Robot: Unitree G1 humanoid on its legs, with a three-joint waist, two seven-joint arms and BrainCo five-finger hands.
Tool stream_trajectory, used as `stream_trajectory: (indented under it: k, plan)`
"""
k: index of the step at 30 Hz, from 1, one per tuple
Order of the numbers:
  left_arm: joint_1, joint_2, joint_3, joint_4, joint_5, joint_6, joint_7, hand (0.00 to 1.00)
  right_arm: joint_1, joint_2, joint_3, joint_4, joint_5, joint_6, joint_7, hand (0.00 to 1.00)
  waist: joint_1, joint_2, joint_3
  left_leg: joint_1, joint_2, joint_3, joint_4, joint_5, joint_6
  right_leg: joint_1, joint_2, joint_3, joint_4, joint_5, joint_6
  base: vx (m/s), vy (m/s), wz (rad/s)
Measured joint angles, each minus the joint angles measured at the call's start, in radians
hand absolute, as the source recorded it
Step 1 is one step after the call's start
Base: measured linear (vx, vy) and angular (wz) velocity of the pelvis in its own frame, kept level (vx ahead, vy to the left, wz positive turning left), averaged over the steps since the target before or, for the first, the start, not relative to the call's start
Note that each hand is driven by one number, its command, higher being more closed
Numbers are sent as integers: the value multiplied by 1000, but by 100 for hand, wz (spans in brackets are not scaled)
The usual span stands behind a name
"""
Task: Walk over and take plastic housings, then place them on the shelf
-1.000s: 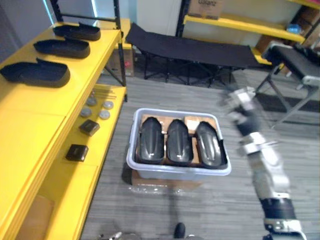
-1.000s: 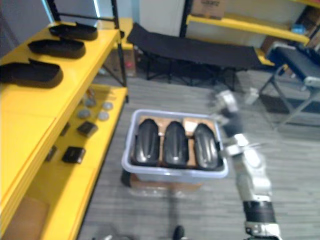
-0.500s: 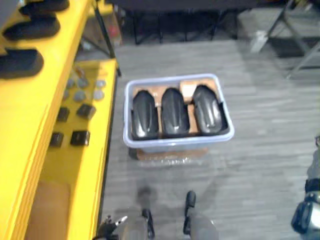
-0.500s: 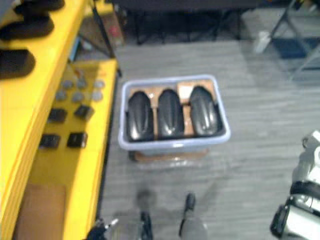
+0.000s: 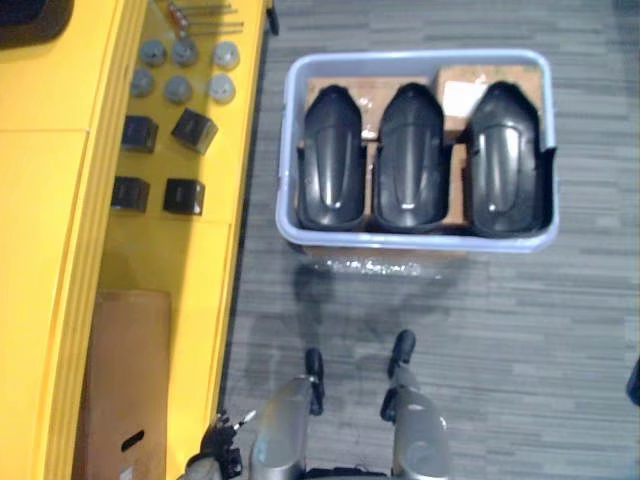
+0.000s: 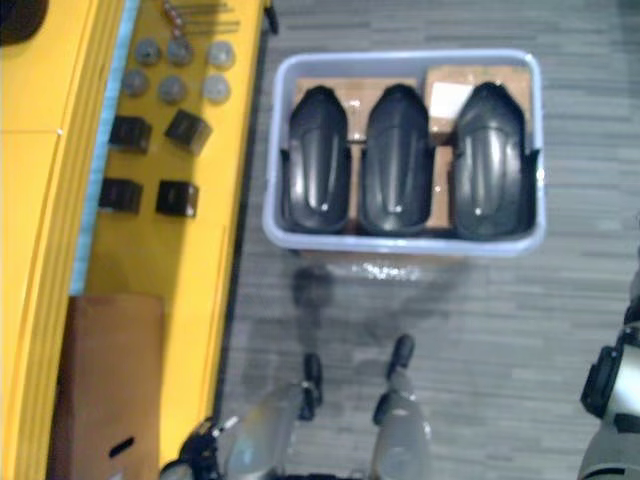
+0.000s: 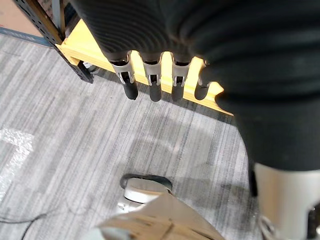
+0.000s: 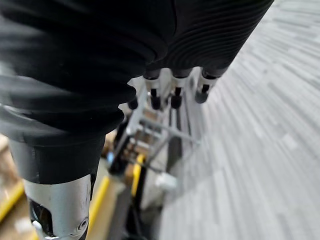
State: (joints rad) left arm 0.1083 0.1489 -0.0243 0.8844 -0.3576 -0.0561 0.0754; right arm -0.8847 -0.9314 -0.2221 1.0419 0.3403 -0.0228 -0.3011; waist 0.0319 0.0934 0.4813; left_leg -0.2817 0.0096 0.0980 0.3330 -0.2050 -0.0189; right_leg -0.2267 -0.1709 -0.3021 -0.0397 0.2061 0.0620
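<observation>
You have three plastic housings (image 5: 410, 160) side by side in the bin (image 5: 415, 241) on the floor (image 5: 520, 330). Your left hand (image 7: 154, 85) hangs down and your right hand (image 8: 176, 95) is nearly level, both holding nothing.

Shelf housing (image 5: 30, 8) cut by top edge

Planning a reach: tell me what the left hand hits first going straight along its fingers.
Likely the grey floor beside the yellow shelf: the left hand points at it, though depth is unclear.
</observation>
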Motion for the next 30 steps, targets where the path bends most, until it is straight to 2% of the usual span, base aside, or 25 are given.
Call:
stream_trajectory:
  k: [6,13,16,21,24,30]
  plan:
    - [-2,-4,-39,-1,-36,-6,-6,0,-26,0,79,0,-95,11,43,0,11,18,10,-3,-4,0,-12,7,11,-16,-5,1,16,-2,1,0,0,0]
    - [-2,-4,-68,-1,-39,-26,-10,0,-27,0,145,0,-165,56,65,0,10,25,10,-25,-16,2,-12,14,18,-51,-22,3,52,-25,13,-14,1,2]
    - [-2,-4,-71,0,-59,-29,-11,0,-29,0,164,0,-182,96,72,0,12,27,11,-37,-22,2,-17,24,20,-68,-29,3,58,-25,13,-14,3,3]
    - [-2,-11,-87,-1,-77,-33,-12,0,-46,-2,182,0,-219,130,91,0,11,49,16,-57,-28,1,-15,26,25,-92,-37,2,70,-25,13,-3,3,1]
    - [-11,-17,-108,0,-99,-37,-13,0,-61,-12,199,0,-236,155,106,0,14,73,25,-69,-32,0,-12,30,27,-106,-43,2,80,-25,13,-3,5,1]
    - [-12,-23,-109,0,-116,-39,-17,0,-96,-22,232,3,-239,155,107,0,21,84,25,-102,-40,-2,-15,41,30,-142,-53,0,88,-24,13,-10,3,3]
